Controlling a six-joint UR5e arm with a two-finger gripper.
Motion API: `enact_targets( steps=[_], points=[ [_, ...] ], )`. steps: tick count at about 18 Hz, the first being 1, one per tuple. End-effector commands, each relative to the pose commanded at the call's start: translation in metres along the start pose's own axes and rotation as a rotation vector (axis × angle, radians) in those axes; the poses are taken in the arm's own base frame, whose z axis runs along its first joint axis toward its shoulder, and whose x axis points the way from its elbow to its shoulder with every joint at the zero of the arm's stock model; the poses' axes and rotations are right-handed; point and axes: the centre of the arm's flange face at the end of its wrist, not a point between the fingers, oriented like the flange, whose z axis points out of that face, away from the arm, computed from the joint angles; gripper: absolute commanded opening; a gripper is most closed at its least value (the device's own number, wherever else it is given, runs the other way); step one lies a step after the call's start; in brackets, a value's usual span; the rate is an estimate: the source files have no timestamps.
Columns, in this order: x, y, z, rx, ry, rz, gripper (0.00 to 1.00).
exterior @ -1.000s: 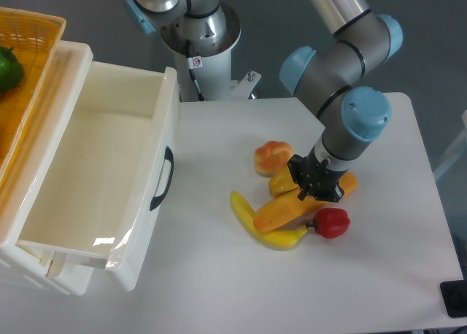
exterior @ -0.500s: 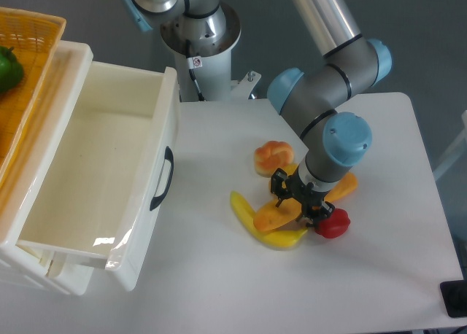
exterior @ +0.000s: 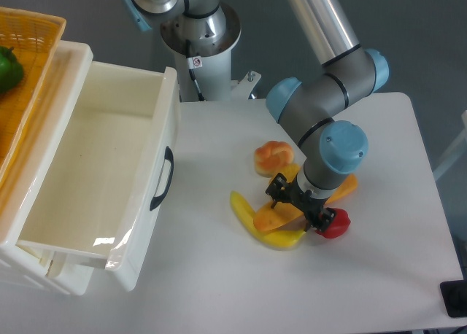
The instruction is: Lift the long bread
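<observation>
Hovering tool: the gripper (exterior: 300, 203) hung low over the heap of play food, its black fingers (exterior: 278, 187) spread to either side of the long bread, not yet pinched on it as far as I could see.
Tool state: released, jaws apart, with the loaf between them.
Long bread: the long bread (exterior: 276, 217) lay on the white table (exterior: 379, 276) slanting from lower left to upper right; its orange-tan lower end showed left of the gripper and its far end poked out beyond the wrist at upper right.
Banana: the banana (exterior: 252, 229) curved under the loaf's lower end, touching it.
Red pepper: the red pepper (exterior: 337, 223) sat just beside the gripper's right-hand finger, against the banana's tip.
Bun: the round bun (exterior: 272, 156), orange and cream, rested just above the heap, near the loaf.
Arm: the grey arm (exterior: 321, 104) with blue joint caps bent down from the top of the view to the wrist.
Base: the robot base (exterior: 198, 35) stood behind the table; a small red-and-white sticker was on it, too small to read.
Drawer: the white drawer (exterior: 109, 181) with a dark handle (exterior: 162, 179) stood pulled open at left, well apart from the food.
Basket: the yellow basket (exterior: 25, 71) sat at far left holding a green pepper (exterior: 9, 68).
</observation>
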Motion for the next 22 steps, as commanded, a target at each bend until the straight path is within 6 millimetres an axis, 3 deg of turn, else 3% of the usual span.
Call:
enact_targets(
  steps=[4, 11, 17, 18, 19, 22],
  points=[
    [0.002, 0.003, -0.008, -0.008, -0.008, -0.001, 1.00],
    [0.018, 0.007, 0.025, -0.033, 0.054, 0.001, 1.00],
    [0.022, 0.003, 0.035, -0.059, 0.064, 0.012, 1.00],
    [0.024, 0.000, 0.039, -0.088, 0.057, 0.022, 0.96],
    [0.026, 0.000, 0.039, -0.122, 0.045, 0.031, 0.80],
    [0.023, 0.002, 0.029, -0.154, 0.020, 0.037, 0.09]
  ],
)
